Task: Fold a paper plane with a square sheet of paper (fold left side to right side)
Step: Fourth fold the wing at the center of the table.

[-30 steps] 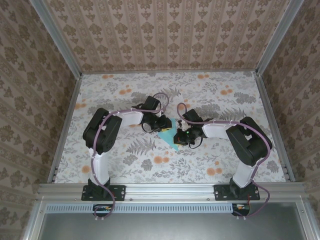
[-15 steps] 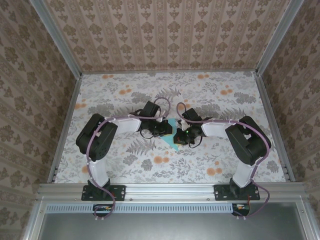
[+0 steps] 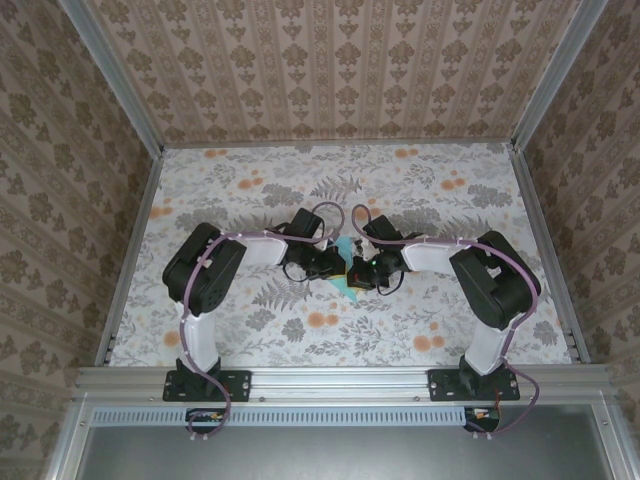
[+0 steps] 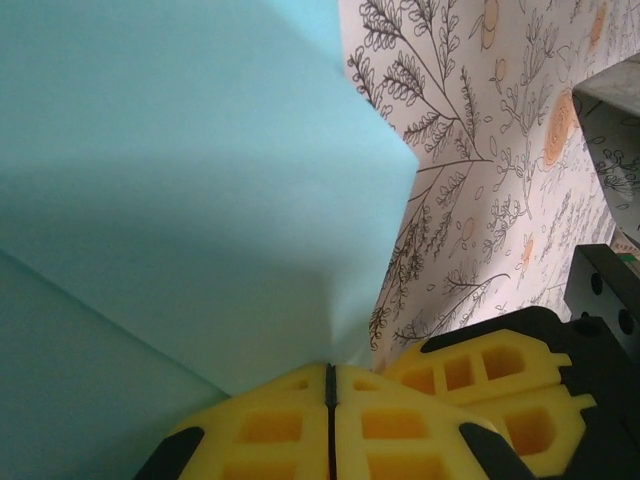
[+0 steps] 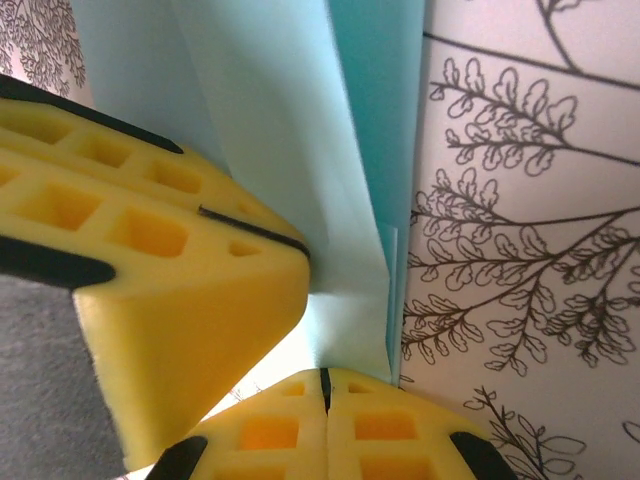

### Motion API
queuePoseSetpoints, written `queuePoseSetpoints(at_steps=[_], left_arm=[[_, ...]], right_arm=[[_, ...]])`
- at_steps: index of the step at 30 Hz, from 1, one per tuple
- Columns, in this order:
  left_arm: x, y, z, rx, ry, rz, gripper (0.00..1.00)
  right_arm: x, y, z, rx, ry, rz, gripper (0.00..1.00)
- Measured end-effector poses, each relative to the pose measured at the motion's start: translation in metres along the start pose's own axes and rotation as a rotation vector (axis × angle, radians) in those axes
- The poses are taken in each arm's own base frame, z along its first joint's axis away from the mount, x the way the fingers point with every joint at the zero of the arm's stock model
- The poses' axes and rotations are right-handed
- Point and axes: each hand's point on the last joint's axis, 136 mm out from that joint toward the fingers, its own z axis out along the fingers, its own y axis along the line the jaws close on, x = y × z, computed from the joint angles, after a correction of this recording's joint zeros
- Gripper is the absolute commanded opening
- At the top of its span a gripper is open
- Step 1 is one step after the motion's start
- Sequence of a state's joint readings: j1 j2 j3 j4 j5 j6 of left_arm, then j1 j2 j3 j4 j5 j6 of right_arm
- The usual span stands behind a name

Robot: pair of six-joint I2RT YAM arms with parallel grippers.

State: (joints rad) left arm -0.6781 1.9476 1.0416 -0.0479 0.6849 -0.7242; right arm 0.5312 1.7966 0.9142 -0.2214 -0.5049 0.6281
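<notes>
We see the flowered worktop [image 3: 250,190] spanning the overhead view, with the left arm [image 3: 205,275] and right arm [image 3: 495,280] both bent inward so that their tips meet near its middle. The blue paper [image 3: 346,288] lies there, between and partly under the two tips, with part of it raised off the surface. The left jaws are pressed together, the yellow left pads [image 4: 270,425] meeting on a thin seam, and a corner of the raised flap runs into that seam, pinched. The right jaws are pressed together too. The paper's folded edge ends right at the right pads [image 5: 390,430], just beside the left pair, and we cannot tell whether they grip it.
</notes>
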Motion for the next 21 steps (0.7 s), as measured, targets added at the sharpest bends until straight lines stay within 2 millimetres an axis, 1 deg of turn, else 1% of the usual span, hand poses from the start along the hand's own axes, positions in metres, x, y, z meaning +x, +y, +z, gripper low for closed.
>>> queuePoseSetpoints(at_steps=[9, 18, 21], left_arm=[[-0.004, 0.005, 0.001, -0.026, 0.004, -0.019, 0.05], [-0.006, 0.006, 0.0, -0.031, 0.02, -0.02, 0.05], [-0.011, 0.008, -0.003, -0.031, 0.013, -0.018, 0.05]], right_arm=[[0.0, 0.0, 0.0, 0.011, 0.007, -0.005, 0.0], [0.001, -0.001, 0.0, 0.016, 0.01, -0.017, 0.0], [0.001, -0.001, 0.0, 0.017, 0.011, -0.016, 0.0]])
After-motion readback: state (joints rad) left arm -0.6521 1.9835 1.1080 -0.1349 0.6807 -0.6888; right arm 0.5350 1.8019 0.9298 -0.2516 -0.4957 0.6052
